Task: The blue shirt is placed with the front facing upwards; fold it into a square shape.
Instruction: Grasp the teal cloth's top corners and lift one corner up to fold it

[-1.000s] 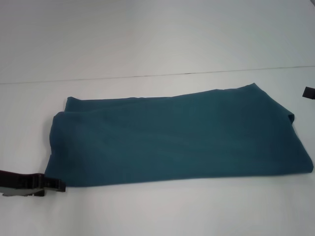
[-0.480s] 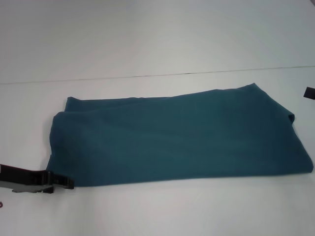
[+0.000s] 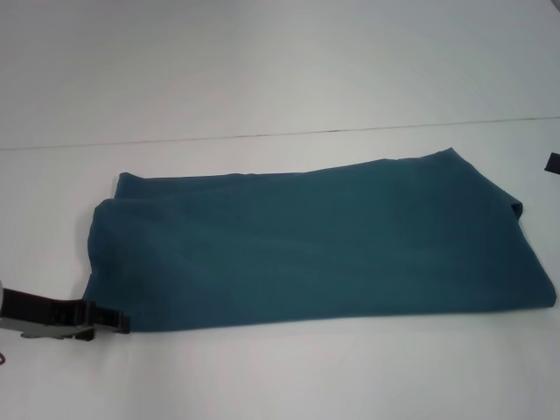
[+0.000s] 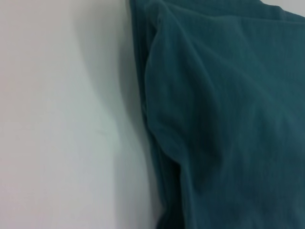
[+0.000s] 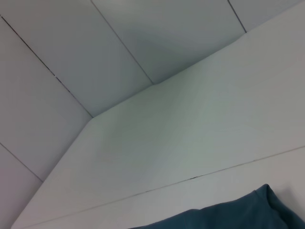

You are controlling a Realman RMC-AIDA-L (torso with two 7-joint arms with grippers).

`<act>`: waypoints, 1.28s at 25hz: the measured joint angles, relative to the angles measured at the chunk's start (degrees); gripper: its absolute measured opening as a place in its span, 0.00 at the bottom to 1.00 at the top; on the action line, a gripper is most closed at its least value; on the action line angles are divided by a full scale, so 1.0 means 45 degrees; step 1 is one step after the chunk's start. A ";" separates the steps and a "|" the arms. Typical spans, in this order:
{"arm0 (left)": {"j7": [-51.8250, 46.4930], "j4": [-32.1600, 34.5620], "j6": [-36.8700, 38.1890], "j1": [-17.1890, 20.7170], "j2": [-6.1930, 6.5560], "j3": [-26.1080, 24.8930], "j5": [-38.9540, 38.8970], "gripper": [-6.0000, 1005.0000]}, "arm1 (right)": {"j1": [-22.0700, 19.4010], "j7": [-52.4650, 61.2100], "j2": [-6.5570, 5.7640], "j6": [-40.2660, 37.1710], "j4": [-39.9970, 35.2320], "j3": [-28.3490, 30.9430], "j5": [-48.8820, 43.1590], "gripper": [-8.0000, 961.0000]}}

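- Left gripper [image 3: 118, 322] sits low at 8 o'clock in the head view, tip right at the near-left corner of the blue shirt [image 3: 315, 254]. Fingers look mostly open, nothing clamped between them; tip touches or is just beside the hem, can't tell which.
- Shirt lies mid-desk as a long band running 9 to 3 o'clock, plain teal side up. Already folded lengthwise; judged roughly halfway to a square.
- Left wrist view: stacked layer edges [image 4: 147, 119] along the left end, a soft bulge in the top layer next to bare desk [image 4: 57, 119].
- Likely step: pick up the left end and carry it over toward the right end.
- To do it well: keep the fingers open, slide under all layers at the corner, not just the top one. Lift low, travel straight toward 3 o'clock, keep near edges aligned, flatten that bulge on landing.
- Risk: grabbing one layer unfolds the band.
- Right gripper [image 3: 552, 163]: only a dark sliver at the 3 o'clock frame edge, off the cloth, parked. Finger state: cannot tell.
- Far edge of shirt [image 5: 224, 212] near the desk seam at 12 o'clock.
- No readable print, label or tag visible anywhere.
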 joint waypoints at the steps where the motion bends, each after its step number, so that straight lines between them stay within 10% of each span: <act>1: -0.0006 -0.0002 -0.0024 -0.0014 0.0011 0.0000 0.0026 0.68 | 0.0000 -0.0001 -0.0005 -0.0015 0.0000 0.0029 -0.0001 0.94; 32: -0.0117 -0.0013 -0.0445 -0.0473 0.0129 0.0150 0.0759 0.68 | 0.0001 0.0000 -0.0013 -0.0110 -0.0004 0.0052 -0.0001 0.94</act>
